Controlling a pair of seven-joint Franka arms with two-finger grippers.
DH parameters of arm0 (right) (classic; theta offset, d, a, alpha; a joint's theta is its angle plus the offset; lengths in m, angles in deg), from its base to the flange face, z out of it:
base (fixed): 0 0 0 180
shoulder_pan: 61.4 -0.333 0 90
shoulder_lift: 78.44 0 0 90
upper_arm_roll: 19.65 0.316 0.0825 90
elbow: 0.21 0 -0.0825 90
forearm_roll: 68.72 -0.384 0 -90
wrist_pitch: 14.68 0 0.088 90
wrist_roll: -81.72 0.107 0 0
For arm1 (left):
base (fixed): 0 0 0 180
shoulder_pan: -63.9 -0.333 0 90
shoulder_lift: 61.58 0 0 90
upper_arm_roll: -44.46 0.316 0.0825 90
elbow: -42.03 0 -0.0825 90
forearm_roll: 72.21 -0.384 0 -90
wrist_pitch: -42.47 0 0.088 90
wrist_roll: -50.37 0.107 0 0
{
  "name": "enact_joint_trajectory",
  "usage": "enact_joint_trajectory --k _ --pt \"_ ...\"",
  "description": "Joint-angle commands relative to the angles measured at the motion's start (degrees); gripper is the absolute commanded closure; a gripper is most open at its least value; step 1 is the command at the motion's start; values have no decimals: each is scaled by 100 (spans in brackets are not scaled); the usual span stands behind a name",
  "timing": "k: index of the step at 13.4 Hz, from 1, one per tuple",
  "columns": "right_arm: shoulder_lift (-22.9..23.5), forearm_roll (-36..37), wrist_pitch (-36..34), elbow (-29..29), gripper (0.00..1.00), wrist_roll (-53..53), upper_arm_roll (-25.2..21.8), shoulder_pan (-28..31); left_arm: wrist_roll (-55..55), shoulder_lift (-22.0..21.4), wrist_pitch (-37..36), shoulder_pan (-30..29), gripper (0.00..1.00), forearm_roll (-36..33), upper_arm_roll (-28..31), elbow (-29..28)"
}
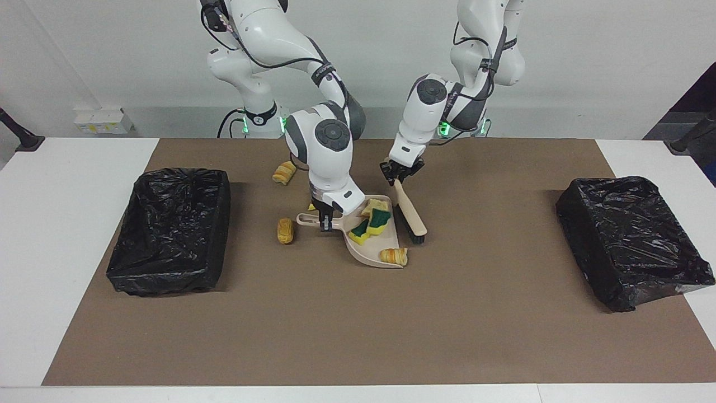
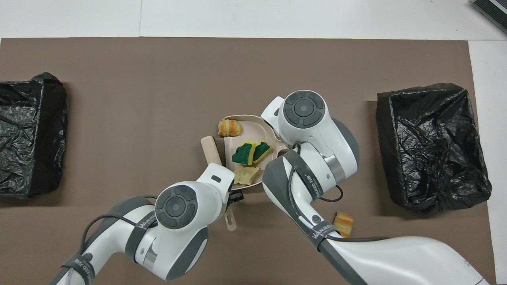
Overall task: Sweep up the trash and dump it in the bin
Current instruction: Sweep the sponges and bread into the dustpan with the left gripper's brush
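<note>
My right gripper (image 1: 325, 219) is shut on the handle of the beige dustpan (image 1: 366, 253), which rests on the brown mat. In the pan (image 2: 248, 128) lie green-topped yellow sponge pieces (image 1: 378, 218) (image 2: 250, 152), a tan crust (image 2: 245, 174) and a roll (image 1: 394, 256) (image 2: 229, 127) at its lip. My left gripper (image 1: 400, 172) is shut on the brush (image 1: 411, 218) (image 2: 210, 149), whose bristles stand against the pan's open side. More trash lies loose: one roll (image 1: 285, 230) beside the pan handle and another (image 1: 284, 172) (image 2: 343, 223) nearer the robots.
Two bins lined with black bags sit on the mat, one (image 1: 168, 229) (image 2: 431, 146) at the right arm's end and one (image 1: 632, 240) (image 2: 27, 134) at the left arm's end. In the overhead view the arms hide both grippers.
</note>
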Motion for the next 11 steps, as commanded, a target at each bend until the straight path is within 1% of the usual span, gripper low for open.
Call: enact_joint_trajectory --k 1,3,5,7,9,11 --pt "-168 -128 88 -204 100 -155 37 65 164 264 14 115 100 131 69 413" --pt "-177 -128 71 -204 100 -163 37 92 155 264 -135 54 100 105 104 413" --pt "-203 -180 62 -204 100 -189 46 153 155 247 -494 -25 100 -43 139 430" --pt "-221 -391 71 -213 100 -382 37 250 146 194 -855 -236 100 -368 139 518" --pt "-299 -497 79 -213 100 -576 46 363 155 141 -1041 -228 100 -413 131 597" --pt "-431 -821 62 -230 100 -795 37 530 173 141 -1172 -254 100 -606 139 641"
